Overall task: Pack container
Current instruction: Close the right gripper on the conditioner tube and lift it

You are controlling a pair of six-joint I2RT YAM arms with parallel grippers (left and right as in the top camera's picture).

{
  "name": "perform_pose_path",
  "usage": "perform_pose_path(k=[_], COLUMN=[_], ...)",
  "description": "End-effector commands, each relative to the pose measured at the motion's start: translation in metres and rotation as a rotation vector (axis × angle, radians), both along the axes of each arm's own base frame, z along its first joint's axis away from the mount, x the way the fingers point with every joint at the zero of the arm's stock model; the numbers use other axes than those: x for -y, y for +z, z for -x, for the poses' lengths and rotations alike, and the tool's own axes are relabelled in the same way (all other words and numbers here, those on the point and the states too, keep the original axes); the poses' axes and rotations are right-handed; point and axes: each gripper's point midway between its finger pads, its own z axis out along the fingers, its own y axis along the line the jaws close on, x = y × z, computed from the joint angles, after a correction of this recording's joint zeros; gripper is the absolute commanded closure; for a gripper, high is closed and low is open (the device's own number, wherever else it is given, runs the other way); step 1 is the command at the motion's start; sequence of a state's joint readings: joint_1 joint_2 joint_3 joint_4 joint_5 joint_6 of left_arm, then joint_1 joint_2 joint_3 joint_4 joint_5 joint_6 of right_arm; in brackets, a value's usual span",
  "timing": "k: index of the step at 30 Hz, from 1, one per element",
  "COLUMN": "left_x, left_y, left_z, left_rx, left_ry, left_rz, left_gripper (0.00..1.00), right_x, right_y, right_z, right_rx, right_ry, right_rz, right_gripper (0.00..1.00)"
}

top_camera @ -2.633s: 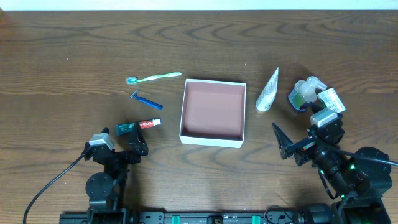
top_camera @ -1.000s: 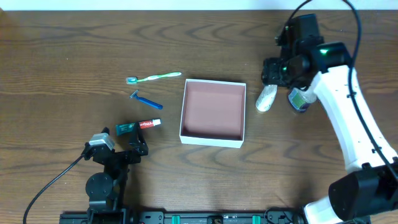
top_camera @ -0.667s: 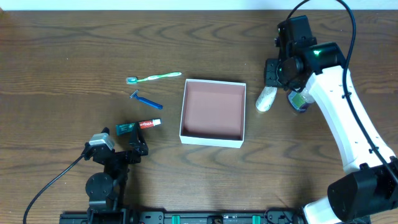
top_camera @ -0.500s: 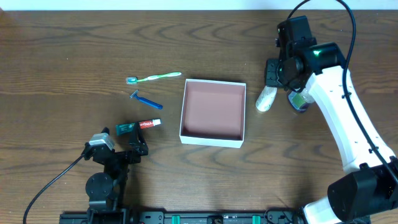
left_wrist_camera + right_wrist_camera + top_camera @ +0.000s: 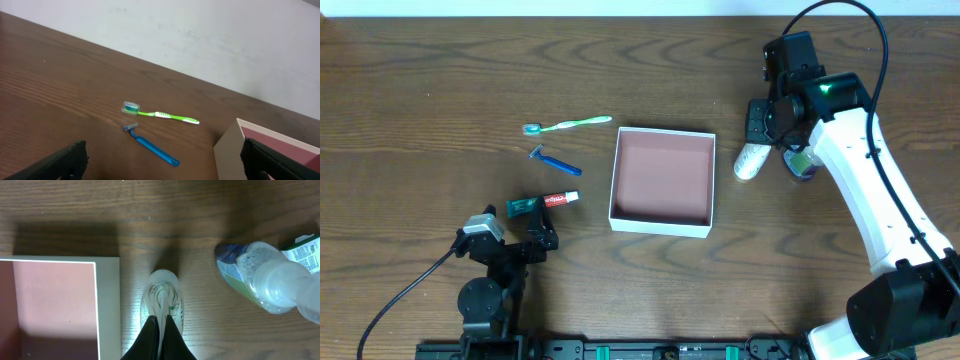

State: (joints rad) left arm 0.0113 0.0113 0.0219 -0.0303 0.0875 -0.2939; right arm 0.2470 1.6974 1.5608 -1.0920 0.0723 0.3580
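Container [image 5: 661, 180] on wooden table [image 5: 440, 60], white wall [image 5: 200, 35] behind; right claw [image 5: 160, 332] tight on tube [image 5: 162, 297], left claw [image 5: 162, 160] wide.

Right wrist view: the bottom edge cuts off my right hand [image 5: 160, 332]. Only two dark fingertips [image 5: 145, 342] show, and they cover the flat end of the white tube [image 5: 162, 297] pinched between them. The left and bottom edges crop the container [image 5: 107, 305]. The right edge crops the clear bottle [image 5: 260, 277]; its label [image 5: 306, 250] is too small to read.

Overhead view: my right arm [image 5: 865, 170] hides most of that bottle. The print on the small tube [image 5: 548, 201] is illegible.

Left wrist view: only the finger ends [image 5: 67, 161] of my left hand [image 5: 172, 161] appear, cropped at the lower corners. The right and bottom edges crop the container.
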Motion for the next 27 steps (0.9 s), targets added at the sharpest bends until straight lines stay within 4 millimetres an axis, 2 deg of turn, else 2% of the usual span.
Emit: perform_pose_path(k=[1, 6, 14, 17, 22, 27], left_x=[0.002, 0.002, 0.002, 0.002, 0.002, 0.002], left_y=[-0.016, -0.016, -0.016, -0.016, -0.016, -0.016], left_z=[0.001, 0.001, 0.001, 0.001, 0.001, 0.001], left_rx=[-0.049, -0.049, -0.049, -0.049, -0.049, -0.049], left_ry=[-0.013, -0.013, -0.013, -0.013, -0.013, -0.013], left_rz=[-0.002, -0.002, -0.002, -0.002, -0.002, -0.002], left_gripper=[0.02, 0.02, 0.02, 0.02, 0.02, 0.02], right_x=[0.000, 0.005, 0.010, 0.009, -0.004, -0.030], right_y=[0.000, 0.029, 0.105, 0.127, 0.160, 0.189], right_z=[0.003, 0.009, 0.025, 0.033, 0.048, 0.061], right_rx=[-0.005, 0.039, 0.213, 0.278, 0.374, 0.459], right_ry=[0.000, 0.008, 0.025, 0.032, 0.081, 0.176], right_rz=[0.011, 0.023, -0.004, -0.035, -0.138, -0.268], right_gripper=[0.99, 0.99, 0.99, 0.99, 0.99, 0.99])
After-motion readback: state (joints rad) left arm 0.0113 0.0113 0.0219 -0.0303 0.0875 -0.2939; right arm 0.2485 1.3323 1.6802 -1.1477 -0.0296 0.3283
